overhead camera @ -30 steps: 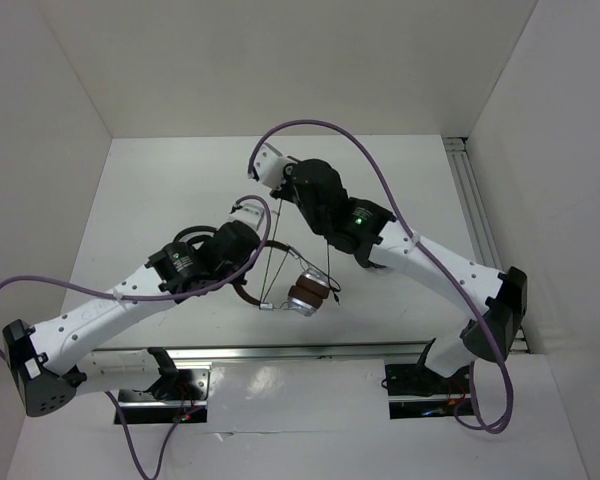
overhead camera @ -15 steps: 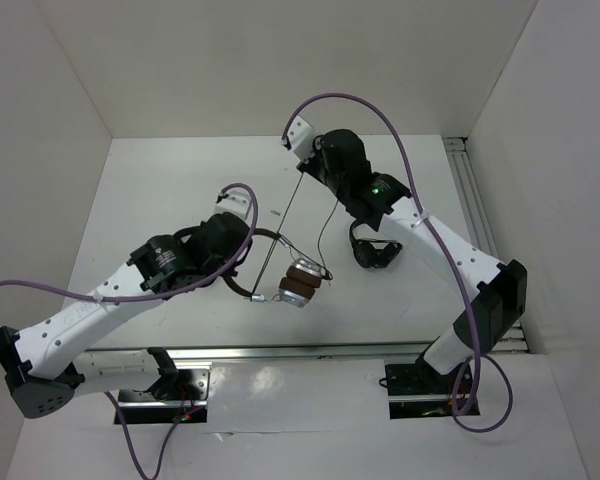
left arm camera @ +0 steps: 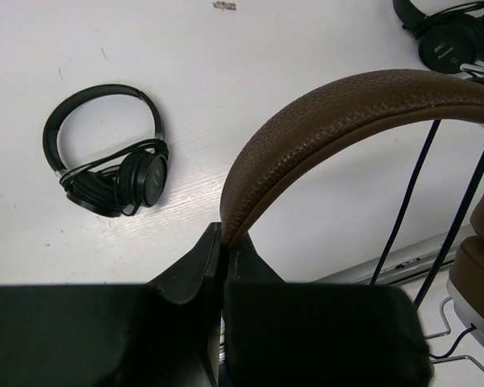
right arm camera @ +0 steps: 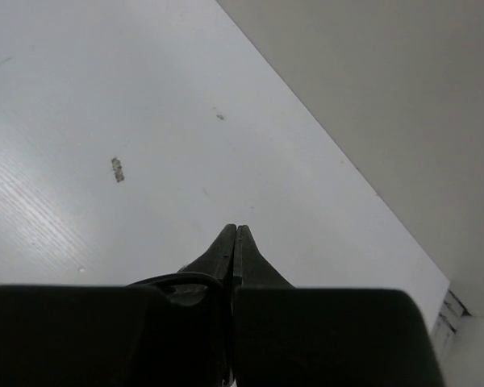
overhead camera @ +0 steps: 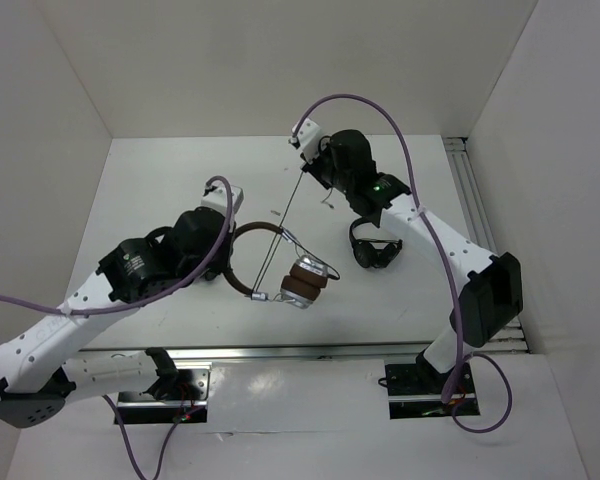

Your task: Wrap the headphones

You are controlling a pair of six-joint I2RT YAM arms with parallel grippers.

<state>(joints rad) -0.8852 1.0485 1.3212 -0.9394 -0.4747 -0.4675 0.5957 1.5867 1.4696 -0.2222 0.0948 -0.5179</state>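
Observation:
The headphones point(overhead camera: 302, 281) have a brown headband point(left arm camera: 347, 105), silver earcups with brown pads, and a thin black cable point(overhead camera: 285, 232). My left gripper point(overhead camera: 232, 252) is shut on the middle of the headband and holds it off the table; in the left wrist view the fingertips point(left arm camera: 223, 238) pinch the brown band. My right gripper point(overhead camera: 306, 168) is shut at the far middle of the table, and the cable runs taut from it down to the earcups. In the right wrist view the shut gripper point(right arm camera: 236, 231) has a black cable loop point(right arm camera: 173, 280) beside its left finger.
A small all-black pair of headphones point(overhead camera: 373, 248) lies under my right forearm and shows at the top right of the left wrist view point(left arm camera: 448, 36). A second black pair point(left arm camera: 105, 173) lies left of the headband. A metal rail point(overhead camera: 310, 352) runs along the near edge.
My right gripper has moved right and toward the back, drawing the cable taut and uncovering the black pair by its forearm. My left arm has risen with the headband.

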